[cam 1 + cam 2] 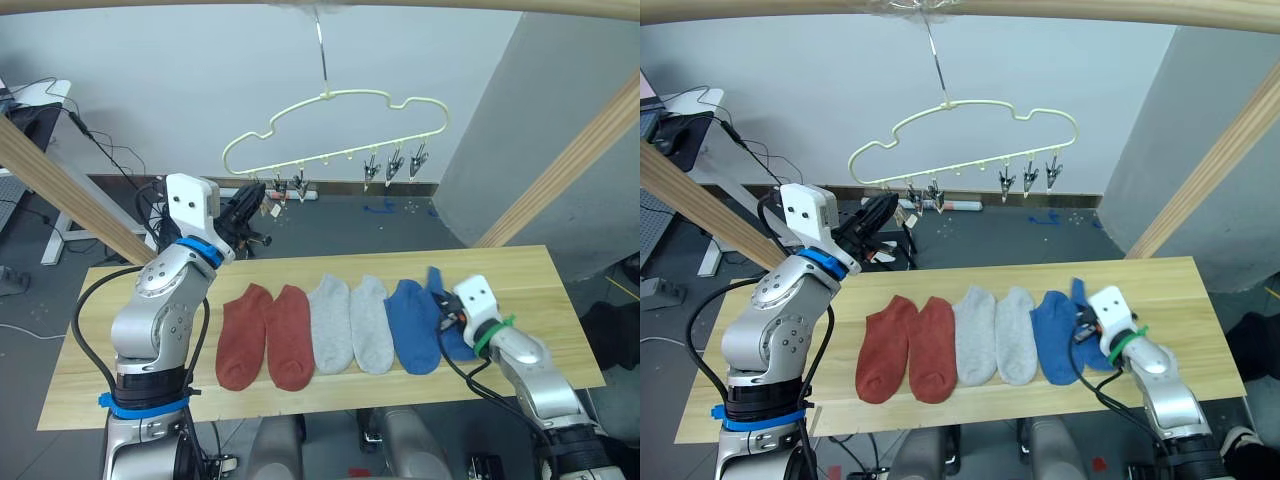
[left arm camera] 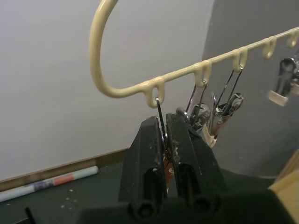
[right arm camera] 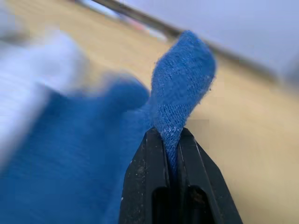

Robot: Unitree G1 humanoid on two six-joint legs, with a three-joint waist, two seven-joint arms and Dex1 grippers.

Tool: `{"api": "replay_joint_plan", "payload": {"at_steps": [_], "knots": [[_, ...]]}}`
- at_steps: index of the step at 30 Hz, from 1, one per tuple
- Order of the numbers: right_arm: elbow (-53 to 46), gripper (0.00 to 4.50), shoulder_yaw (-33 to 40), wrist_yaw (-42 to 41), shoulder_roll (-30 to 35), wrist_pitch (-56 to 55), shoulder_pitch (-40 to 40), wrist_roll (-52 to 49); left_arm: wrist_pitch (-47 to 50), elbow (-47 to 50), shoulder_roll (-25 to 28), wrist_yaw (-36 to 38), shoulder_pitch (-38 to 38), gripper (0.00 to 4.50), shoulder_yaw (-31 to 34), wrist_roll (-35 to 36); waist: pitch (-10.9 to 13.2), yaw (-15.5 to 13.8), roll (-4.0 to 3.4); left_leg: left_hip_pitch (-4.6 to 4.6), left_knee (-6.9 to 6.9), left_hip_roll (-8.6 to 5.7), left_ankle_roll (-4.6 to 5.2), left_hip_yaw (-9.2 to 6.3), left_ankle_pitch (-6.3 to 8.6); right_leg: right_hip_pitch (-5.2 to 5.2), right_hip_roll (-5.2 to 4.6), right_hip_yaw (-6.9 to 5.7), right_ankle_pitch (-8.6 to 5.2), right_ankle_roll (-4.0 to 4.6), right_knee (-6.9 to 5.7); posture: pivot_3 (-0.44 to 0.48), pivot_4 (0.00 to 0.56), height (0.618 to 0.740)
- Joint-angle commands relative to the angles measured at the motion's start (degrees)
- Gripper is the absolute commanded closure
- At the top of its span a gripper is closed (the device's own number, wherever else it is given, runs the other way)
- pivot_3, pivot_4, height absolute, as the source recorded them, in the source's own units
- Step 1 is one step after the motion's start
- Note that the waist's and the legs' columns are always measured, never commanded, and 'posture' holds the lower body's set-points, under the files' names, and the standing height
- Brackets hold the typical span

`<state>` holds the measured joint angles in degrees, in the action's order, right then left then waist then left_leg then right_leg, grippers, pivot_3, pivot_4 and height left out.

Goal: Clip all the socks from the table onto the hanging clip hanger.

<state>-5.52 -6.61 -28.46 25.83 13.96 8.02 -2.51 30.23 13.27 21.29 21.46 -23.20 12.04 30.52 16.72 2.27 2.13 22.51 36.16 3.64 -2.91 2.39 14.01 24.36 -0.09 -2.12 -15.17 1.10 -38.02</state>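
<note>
Bench point(image 1: 300, 400) carries all six socks in a row; clip hanger point(image 1: 335, 130) hangs above, bare. Left claw point(image 2: 164, 135) clenched on the end clip point(image 2: 160, 114): hanger may swing. Right claw point(image 3: 172, 154) pinches the outer blue sock point(image 3: 180, 79) by a thin fold, which could slip on lifting.

Table point(image 1: 540, 270): light yellowish wood, plank grain visible. Two rust-red socks point(image 1: 266, 336), two light grey socks point(image 1: 351, 324), two blue socks point(image 1: 413, 324) laid in row; knit weave seen on blue sock point(image 3: 180, 88) pinched between black fingers point(image 3: 145, 186) of right gripper point(image 3: 171, 140). Clip hanger point(image 1: 335, 125): pale yellow wire, silver metal clips point(image 1: 395, 165). Left gripper point(image 2: 164, 126): black fingers. Arms finished in silver and white, blue bands at joints. Wall point(image 1: 180, 80) behind painted white.
</note>
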Motion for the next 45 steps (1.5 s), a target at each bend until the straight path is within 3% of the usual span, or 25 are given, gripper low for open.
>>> {"api": "replay_joint_plan", "payload": {"at_steps": [1, 9, 16, 38, 39, 45], "knots": [[-6.5, 4.48, -5.9, -4.8, -0.3, 4.9, 6.4, 1.0, 1.7, 2.8, 0.8, 1.0, -1.1, 4.5, 1.3, 2.9, 0.2, -0.1, 0.03, -0.01, 0.0, 0.0, -0.01, -0.03, -0.01, 0.0, 0.03, -0.04, 0.0, 0.0, -0.03, -0.076, 0.319, 0.74], [4.5, 4.48, -15.6, -8.4, -8.2, 7.0, 23.6, 4.3, 4.2, 3.7, 0.9, 0.9, -1.8, 4.5, 1.1, 4.8, 0.5, -0.6, 0.14, 0.16, 0.04, -0.02, -0.06, -0.12, -0.03, 0.01, -0.1, -0.1, 0.01, 0.02, 0.05, -0.07, 0.313, 0.74], [14.0, 4.48, -17.0, -5.0, -17.4, 3.4, 32.1, 6.8, 5.5, 4.4, 0.5, 0.3, -1.3, 4.5, 1.3, 5.8, 0.5, -0.6, 0.15, 0.3, 0.05, -0.01, -0.07, -0.2, -0.03, 0.07, -0.17, -0.24, 0.15, 0.25, 0.06, -0.064, 0.302, 0.74], [13.0, 4.48, -14.6, -4.6, -22.8, 0.4, 33.2, 4.6, 6.7, 4.5, -0.3, -1.1, 0.4, 4.5, 1.5, 6.3, 0.5, -0.5, 0.14, 0.31, 0.11, 0.0, -0.06, -0.32, -0.02, 0.07, -0.19, -0.36, 0.16, 0.29, -0.06, -0.067, 0.299, 0.74], [13.2, 4.5, -14.6, -4.6, -23.1, 0.4, 33.3, 4.5, 7.0, 4.3, -0.3, -1.6, 0.5, 3.94, 1.9, 6.4, 0.5, -0.5, 0.14, 0.31, 0.11, 0.0, -0.06, -0.33, -0.02, 0.07, -0.19, -0.37, 0.16, 0.29, -0.06, -0.067, 0.299, 0.74], [13.4, 4.5, -14.3, -4.9, -24.2, 0.3, 33.3, 4.2, 7.9, 4.6, -0.1, -2.2, 0.7, 2.11, 2.2, 6.9, 0.5, -0.5, 0.14, 0.32, 0.12, 0.01, -0.06, -0.35, -0.02, 0.07, -0.19, -0.39, 0.17, 0.29, -0.08, -0.064, 0.299, 0.74]]}}
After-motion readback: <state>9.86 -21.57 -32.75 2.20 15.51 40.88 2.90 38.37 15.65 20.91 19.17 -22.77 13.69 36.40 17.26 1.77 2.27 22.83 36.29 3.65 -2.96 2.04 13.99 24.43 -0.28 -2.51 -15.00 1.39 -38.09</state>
